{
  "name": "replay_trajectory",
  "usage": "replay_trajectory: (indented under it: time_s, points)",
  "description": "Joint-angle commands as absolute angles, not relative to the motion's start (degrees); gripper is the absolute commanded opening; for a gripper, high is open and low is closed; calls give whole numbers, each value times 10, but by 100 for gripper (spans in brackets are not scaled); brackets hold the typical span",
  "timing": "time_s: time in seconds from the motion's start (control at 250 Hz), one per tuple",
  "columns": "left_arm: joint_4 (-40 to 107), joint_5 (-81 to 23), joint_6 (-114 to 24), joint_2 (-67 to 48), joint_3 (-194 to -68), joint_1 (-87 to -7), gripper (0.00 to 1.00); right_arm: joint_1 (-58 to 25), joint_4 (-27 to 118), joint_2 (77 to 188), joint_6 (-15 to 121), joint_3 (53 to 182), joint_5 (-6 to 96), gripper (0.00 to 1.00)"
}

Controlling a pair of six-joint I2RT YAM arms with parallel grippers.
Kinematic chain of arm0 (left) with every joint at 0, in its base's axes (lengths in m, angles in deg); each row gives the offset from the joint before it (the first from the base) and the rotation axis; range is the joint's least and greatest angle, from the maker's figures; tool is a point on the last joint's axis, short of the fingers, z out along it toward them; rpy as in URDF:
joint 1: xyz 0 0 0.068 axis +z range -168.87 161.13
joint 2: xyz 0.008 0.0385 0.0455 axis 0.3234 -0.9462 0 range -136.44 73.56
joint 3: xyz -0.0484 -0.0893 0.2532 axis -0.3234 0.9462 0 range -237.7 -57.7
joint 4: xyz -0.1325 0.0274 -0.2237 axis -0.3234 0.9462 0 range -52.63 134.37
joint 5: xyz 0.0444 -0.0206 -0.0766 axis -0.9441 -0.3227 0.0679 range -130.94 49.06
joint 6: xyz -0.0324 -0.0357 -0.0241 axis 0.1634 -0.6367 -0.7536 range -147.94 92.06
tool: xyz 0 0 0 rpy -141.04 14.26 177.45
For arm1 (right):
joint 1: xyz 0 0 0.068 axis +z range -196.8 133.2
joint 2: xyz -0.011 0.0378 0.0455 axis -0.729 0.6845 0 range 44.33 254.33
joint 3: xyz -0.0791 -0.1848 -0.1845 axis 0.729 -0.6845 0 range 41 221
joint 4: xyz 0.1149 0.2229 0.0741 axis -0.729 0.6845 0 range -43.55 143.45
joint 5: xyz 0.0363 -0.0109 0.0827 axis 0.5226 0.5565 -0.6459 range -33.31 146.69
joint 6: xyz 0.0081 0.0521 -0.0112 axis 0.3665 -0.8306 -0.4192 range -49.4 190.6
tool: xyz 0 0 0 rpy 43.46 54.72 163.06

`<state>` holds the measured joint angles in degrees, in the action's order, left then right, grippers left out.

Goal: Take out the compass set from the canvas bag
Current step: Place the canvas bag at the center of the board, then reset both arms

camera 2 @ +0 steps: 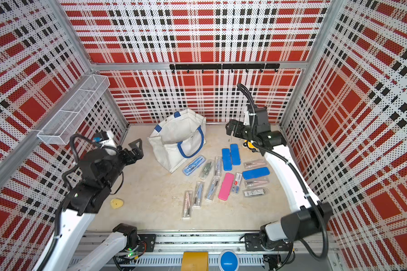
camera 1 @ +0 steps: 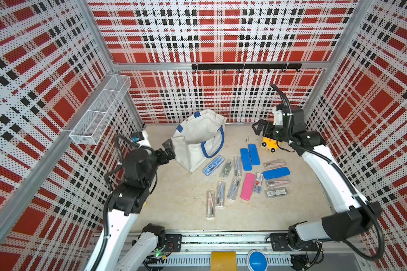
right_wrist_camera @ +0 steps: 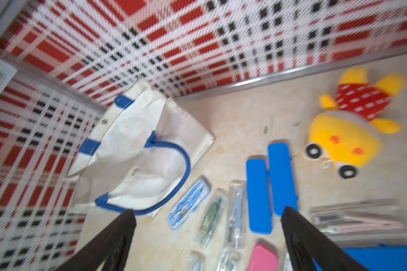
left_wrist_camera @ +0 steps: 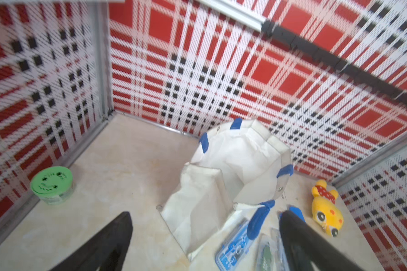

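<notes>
White arms [camera 1: 118,230], black joints [camera 1: 127,199], black cables [camera 1: 379,237]

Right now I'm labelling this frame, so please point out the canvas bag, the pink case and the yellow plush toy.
canvas bag [camera 1: 189,154]: in a top view, on its off-white outer side panel.
pink case [camera 1: 248,186]: in a top view, middle of its lid.
yellow plush toy [left_wrist_camera: 329,211]: left wrist view, on its yellow head.
</notes>
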<state>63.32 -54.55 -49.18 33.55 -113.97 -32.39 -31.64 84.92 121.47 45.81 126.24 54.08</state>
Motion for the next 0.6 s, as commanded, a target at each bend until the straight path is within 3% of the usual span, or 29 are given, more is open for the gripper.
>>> replay_trajectory:
  time_s: [0.0,0.068,0.228,0.44,0.596]
  points:
    - [586,-612,-459,405,-1085,-319,100,-330,746,1124,500,1132,660,100]
    - [596,-637,-449,437,-1059,-318,100,-351,672,1054,534,1049,619,100]
    - [617,-681,-412,474,-996,-316,100,-370,602,941,514,921,670,100]
    - [588,-707,-379,477,-910,-316,100,-400,662,959,517,875,715,100]
    - [515,-706,-375,437,-840,-317,100,-405,595,960,567,799,751,100]
